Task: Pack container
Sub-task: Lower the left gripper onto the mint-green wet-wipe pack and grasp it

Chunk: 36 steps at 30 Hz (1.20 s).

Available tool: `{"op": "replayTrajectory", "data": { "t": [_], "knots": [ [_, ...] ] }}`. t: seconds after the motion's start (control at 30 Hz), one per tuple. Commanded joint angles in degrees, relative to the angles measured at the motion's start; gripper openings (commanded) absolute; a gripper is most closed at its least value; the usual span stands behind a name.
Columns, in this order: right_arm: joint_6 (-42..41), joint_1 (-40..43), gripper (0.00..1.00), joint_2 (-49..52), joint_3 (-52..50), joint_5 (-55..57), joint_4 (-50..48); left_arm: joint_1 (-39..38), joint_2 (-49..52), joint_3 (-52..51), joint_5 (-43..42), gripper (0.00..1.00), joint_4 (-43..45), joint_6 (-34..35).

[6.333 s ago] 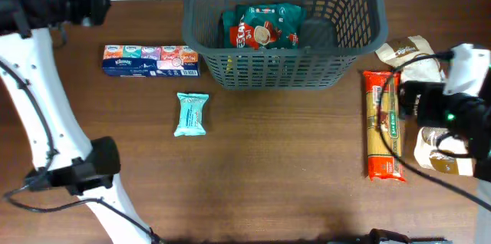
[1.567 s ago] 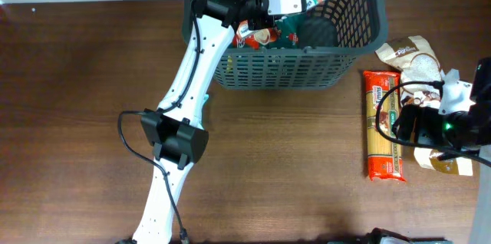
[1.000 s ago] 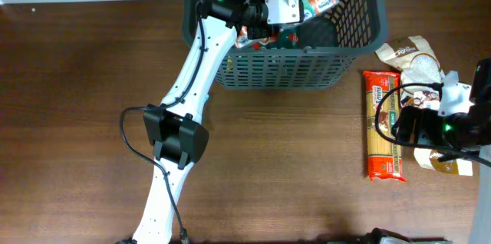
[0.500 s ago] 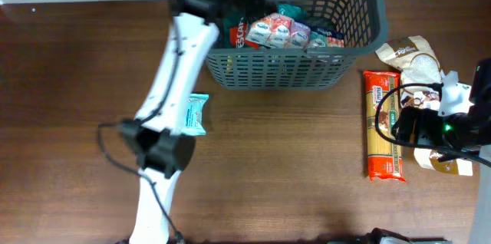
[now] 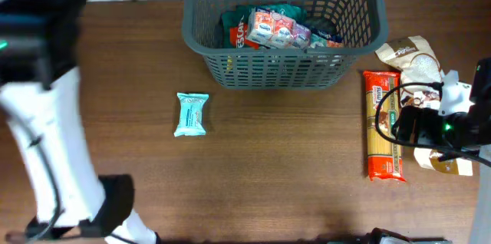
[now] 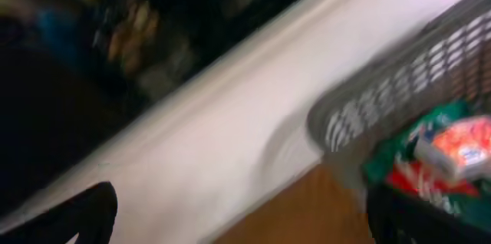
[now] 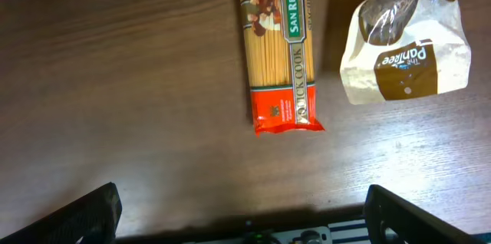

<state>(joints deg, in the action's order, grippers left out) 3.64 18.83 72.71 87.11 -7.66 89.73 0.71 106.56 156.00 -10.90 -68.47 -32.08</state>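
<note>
Snagging and slipping threaten the remaining packets

At the tabletop's far edge stands the basket, dark grey plastic with lattice walls and a thick rim. A tissue pack lies on green packets inside it. Right of the basket, the long, stiff spaghetti packet would likely tip if gripped near one end, and its corner could catch the slots or rim. A black cable crosses it and might drag it. In front of the basket, to its left, the small teal packet looks like slick, crinkly film that could slip. The right end effector is spread wide and empty. The left end effector, though blurred, also looks spread and empty.
</note>
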Motion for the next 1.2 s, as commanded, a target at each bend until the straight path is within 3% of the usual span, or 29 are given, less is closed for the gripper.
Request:
{"op": "replayTrajectory", "data": {
  "t": [0.0,0.17,0.43,0.53,0.77,1.17],
  "knots": [
    [-0.13,0.33,0.99,0.11,0.92,-1.73,-0.57,4.11,-0.74,-0.07,0.22,0.99,-8.76,8.59],
    [-0.11,0.33,0.99,0.11,0.92,-4.63,-0.63,6.43,-0.59,-1.55,0.20,0.99,-24.17,13.22],
    [-0.11,0.33,0.99,0.11,0.92,-4.83,-0.61,6.60,-0.50,-17.66,-0.07,0.99,-26.25,18.62],
    [-0.11,0.33,0.99,0.11,0.92,-4.83,-0.61,6.60,-0.50,-29.66,-0.79,0.99,-22.27,18.99],
    [-0.09,0.33,0.99,0.11,0.92,-4.83,-0.63,6.54,-0.50,-56.19,-11.47,0.99,-1.33,19.19],
    [-0.11,0.33,0.99,0.11,0.92,-4.83,-0.81,4.92,-0.50,-77.75,-10.91,0.99,15.50,20.72]
  ]
}}
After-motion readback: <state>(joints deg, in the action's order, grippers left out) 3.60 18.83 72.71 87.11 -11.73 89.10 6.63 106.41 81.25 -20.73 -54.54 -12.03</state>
